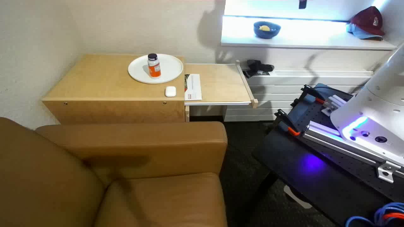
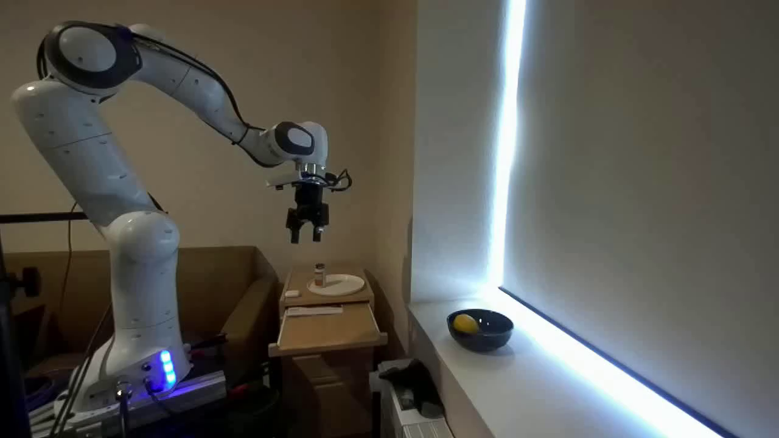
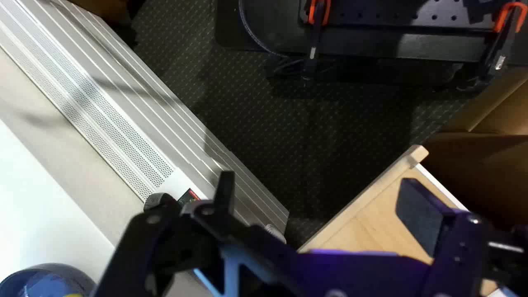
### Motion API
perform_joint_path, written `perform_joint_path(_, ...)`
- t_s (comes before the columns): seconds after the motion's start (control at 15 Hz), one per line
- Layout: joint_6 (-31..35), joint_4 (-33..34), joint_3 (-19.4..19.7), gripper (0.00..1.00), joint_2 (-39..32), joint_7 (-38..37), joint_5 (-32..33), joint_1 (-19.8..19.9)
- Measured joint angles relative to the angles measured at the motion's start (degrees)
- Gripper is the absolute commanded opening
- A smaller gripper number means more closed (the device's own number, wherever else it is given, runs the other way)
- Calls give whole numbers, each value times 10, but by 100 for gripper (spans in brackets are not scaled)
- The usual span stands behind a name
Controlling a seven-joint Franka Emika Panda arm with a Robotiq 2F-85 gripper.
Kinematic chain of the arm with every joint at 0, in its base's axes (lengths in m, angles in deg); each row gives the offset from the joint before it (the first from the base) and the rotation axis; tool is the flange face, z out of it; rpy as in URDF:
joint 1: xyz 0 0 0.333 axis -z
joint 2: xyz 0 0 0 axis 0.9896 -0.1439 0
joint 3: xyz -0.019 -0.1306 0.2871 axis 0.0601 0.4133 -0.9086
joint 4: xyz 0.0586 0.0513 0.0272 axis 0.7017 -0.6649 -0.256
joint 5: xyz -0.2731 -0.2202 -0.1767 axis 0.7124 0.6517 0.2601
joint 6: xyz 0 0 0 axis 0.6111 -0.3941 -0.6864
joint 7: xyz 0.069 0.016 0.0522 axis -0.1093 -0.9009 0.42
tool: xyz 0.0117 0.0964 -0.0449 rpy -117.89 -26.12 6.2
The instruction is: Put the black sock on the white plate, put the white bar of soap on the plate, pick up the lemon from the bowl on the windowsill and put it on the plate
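In an exterior view, the small white block (image 2: 293, 293), presumably the soap, lies just left of the white plate (image 2: 345, 285): likely light, stiff, slippery; grip squarely across its sides. The gripper (image 2: 306, 236) hangs higher than the plate, jaws apart, nothing between them. Right of the plate lies the black sock (image 2: 420, 383): probably limp, light; pinch a raised fold. Farther right, the lemon (image 2: 466, 323) sits in the bowl (image 2: 487, 342): likely firm, prone to roll; grip across its middle.

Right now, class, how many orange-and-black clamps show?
2: one clamp nearer the sofa, another clamp nearer the radiator, both on the black table. More may be hidden.
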Motion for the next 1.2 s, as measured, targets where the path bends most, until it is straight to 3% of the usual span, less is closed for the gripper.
perform_joint_path(0.6,15,-6,3,100,-4,-1,0,-1)
perform_joint_path(0.87,170,-75,38,100,-35,-43,0,11)
perform_joint_path(1.2,396,-155,66,100,-98,-151,22,74)
